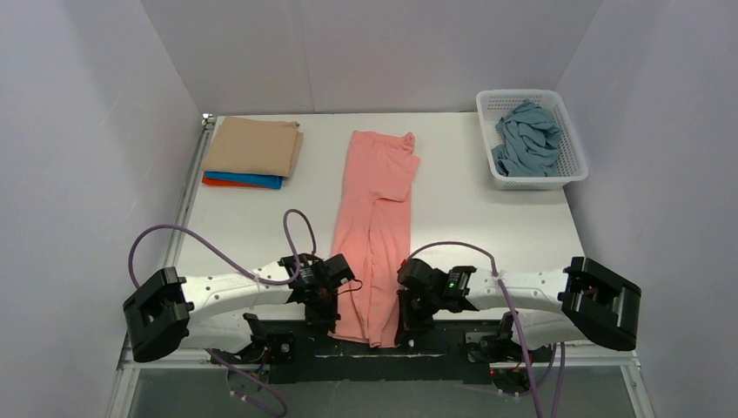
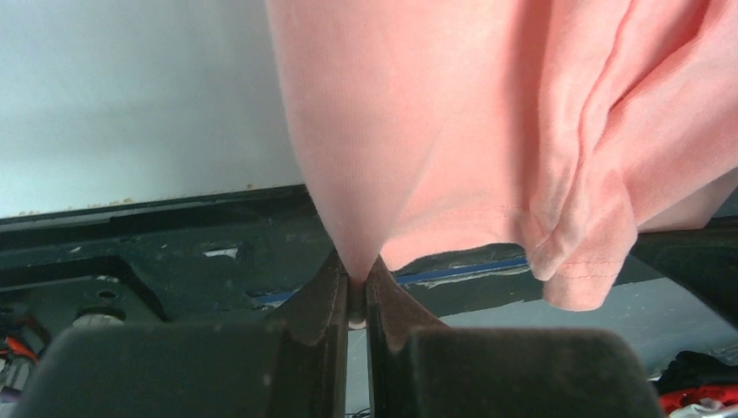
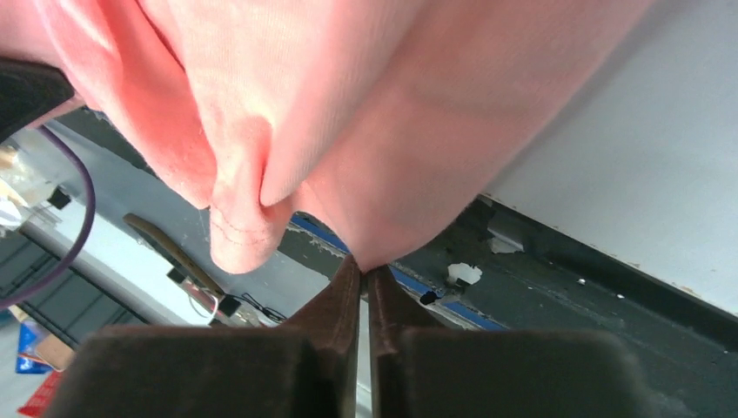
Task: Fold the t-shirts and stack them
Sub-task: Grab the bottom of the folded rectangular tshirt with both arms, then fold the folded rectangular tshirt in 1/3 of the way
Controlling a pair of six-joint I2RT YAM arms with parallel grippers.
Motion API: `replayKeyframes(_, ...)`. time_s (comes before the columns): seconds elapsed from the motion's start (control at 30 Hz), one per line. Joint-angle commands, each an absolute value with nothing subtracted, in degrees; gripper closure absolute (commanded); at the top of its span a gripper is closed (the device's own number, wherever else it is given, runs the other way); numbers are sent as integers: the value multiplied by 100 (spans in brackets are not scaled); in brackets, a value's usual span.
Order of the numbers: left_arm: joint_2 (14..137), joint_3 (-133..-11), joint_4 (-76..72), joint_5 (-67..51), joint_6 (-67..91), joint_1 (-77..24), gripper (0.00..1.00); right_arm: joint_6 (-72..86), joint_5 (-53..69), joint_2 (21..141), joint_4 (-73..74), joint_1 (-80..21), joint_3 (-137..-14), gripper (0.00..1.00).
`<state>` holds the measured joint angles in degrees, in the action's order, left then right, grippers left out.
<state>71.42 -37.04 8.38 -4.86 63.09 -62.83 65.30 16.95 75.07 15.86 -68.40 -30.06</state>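
Wrist views: left end effector point(image 2: 355, 277), right end effector point(image 3: 364, 275) clenched on salmon-pink t-shirt point(image 1: 376, 218) hem. Overhead: surface point(image 1: 487, 222), folded stack point(image 1: 252, 150) left of it, basket point(image 1: 540, 182) right.

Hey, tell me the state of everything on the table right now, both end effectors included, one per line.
salmon-pink t-shirt: folded into a long strip, near hem pinched at both corners
left end effector: shut on that hem
right end effector: shut on that hem
tan t-shirt: folded, top of stack
bright blue t-shirt: folded, under the tan
orange-red t-shirt: folded, under the tan
grey-blue t-shirt: crumpled in the basket
white basket: upright
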Motion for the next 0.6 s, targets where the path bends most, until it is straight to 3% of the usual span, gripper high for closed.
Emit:
replayKeyframes(0.0, 6673, -3528, 2390, -406, 6348, -6328, 100, 6866, 1912, 6841, 1632, -6926, -2579, 99)
replayKeyframes(0.13, 6199, -3335, 3115, -450, 6358, -6343, 100, 6941, 1913, 5829, 2185, -6931, -2241, 99)
replayKeyframes(0.37, 6413, -4536, 3434, -467, 5996, -6363, 100, 6637, 2126, 5914, 1983, -6908, -2813, 99)
replayKeyframes(0.57, 7155, -5795, 3955, -79, 5362, -5774, 100, 6161, 2297, 6045, 2355, -5669, -3390, 99)
